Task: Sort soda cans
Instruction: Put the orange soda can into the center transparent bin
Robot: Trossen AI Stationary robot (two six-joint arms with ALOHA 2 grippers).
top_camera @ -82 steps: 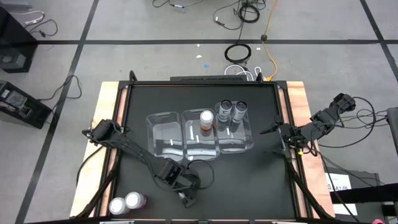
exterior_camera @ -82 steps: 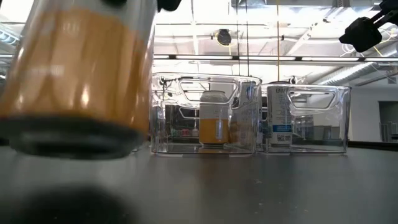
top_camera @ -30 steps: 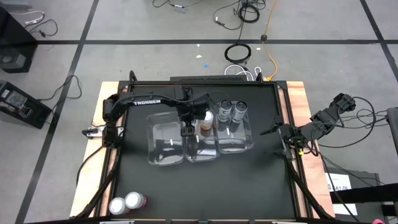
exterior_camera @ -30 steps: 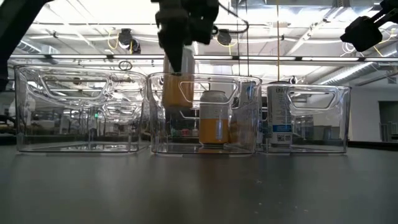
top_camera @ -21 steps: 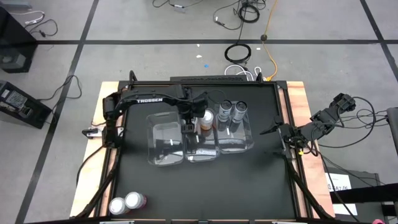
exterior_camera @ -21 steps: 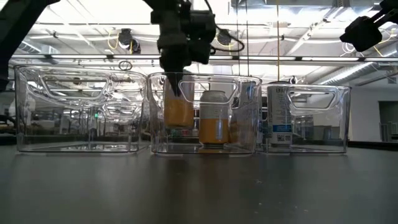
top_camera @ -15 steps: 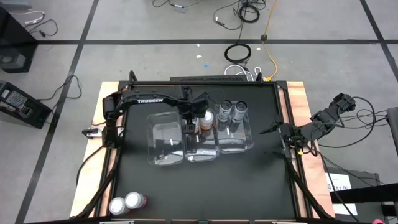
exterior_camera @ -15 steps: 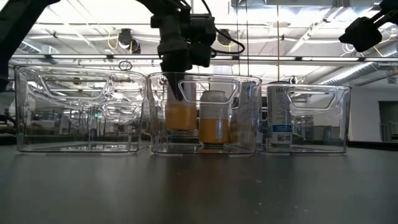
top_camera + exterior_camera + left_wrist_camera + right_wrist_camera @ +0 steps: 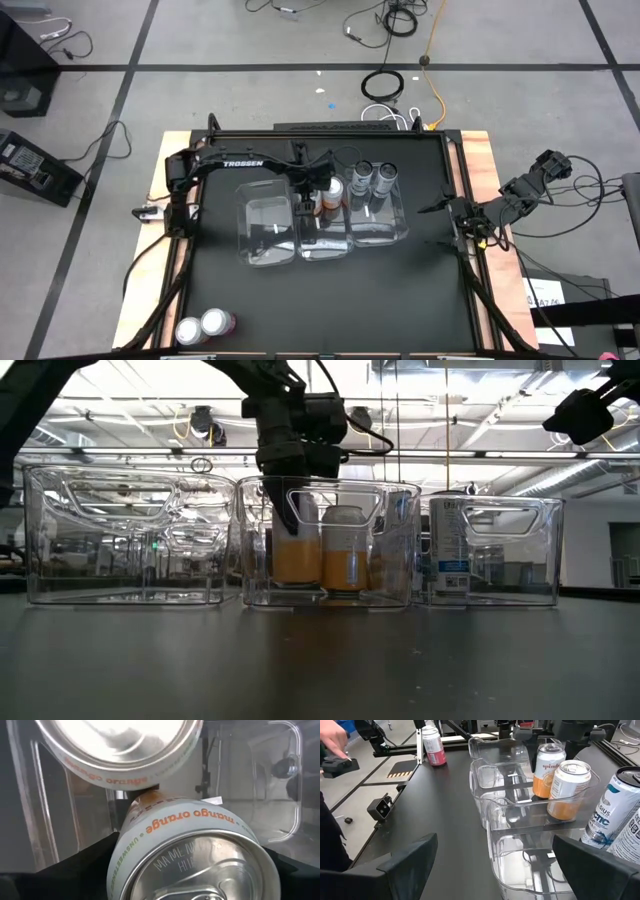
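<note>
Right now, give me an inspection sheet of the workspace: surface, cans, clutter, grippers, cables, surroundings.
Surface: black table, three clear bins in a row at its middle.
Job's things: two orange cans in the middle bin; two grey cans in the bin nearest the right arm; two pink cans at the table's front corner on the left arm's side; third bin holds no can.
Clutter: nothing seen.
Grippers: left gripper down inside the middle bin, around an orange can held just above the bin floor; right gripper open, waiting at the table's edge.
Cables: coils on the floor behind the table.
Surroundings: a person's hand beyond the table.
</note>
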